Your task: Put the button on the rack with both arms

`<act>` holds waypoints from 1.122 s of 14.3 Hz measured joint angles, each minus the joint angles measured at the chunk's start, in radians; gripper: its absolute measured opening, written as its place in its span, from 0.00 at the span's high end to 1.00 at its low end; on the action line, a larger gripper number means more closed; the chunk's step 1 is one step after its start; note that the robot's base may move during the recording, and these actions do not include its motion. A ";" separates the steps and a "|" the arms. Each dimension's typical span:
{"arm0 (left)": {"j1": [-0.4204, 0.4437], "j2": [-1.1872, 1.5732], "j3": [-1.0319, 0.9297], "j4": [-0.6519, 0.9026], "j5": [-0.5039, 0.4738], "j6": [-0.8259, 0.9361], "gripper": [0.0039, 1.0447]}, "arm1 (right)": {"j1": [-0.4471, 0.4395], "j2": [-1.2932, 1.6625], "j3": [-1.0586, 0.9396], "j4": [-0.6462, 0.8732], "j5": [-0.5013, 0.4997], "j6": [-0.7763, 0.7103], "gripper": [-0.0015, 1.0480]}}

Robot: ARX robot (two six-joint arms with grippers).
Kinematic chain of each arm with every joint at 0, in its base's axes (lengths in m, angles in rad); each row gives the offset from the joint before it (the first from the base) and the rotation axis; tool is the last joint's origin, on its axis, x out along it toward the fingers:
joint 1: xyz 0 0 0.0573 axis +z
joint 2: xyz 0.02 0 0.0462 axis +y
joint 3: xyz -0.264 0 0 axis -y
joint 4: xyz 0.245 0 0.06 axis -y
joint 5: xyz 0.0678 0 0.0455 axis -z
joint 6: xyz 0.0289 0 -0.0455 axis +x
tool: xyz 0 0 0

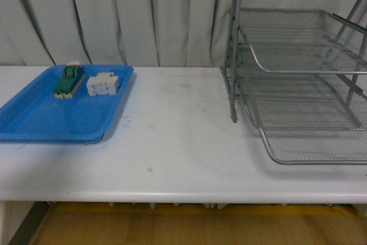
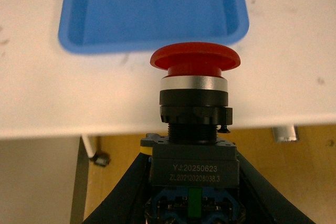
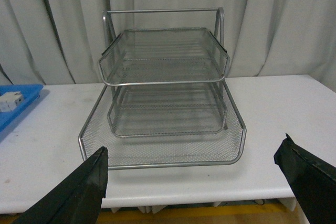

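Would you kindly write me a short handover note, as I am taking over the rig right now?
Left gripper: shut on the button, red cap pointing forward, held by the table edge near the blue tray.
Right gripper: open, empty, facing the rack.
The rack stands on the table; its trays look empty.
Done: button picked up.
Left: bring it to the rack and set it on a tray.

Printed codes on the button (image 2: 194, 103)
In the left wrist view, two lines of pale lettering stand on the grey block of its body, below the red cap: the upper reads "YJ:20250623"; the lower, smaller and fainter, appears to read "ZL202120208038.3".
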 joint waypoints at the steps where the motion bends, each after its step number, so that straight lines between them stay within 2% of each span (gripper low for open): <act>1: 0.001 -0.183 -0.076 -0.113 -0.008 0.000 0.66 | 0.000 0.000 0.000 0.000 0.000 0.000 0.06; 3: -0.016 -0.463 -0.129 -0.258 -0.024 0.001 0.66 | 0.000 0.000 0.000 0.000 0.000 0.000 0.06; 4: -0.015 -0.502 -0.124 -0.238 -0.029 0.000 0.66 | 0.000 0.000 0.000 0.000 0.000 0.000 0.06; 16: -0.011 -0.485 -0.124 -0.251 -0.033 -0.002 0.66 | 0.000 0.000 0.000 0.000 0.000 0.000 0.06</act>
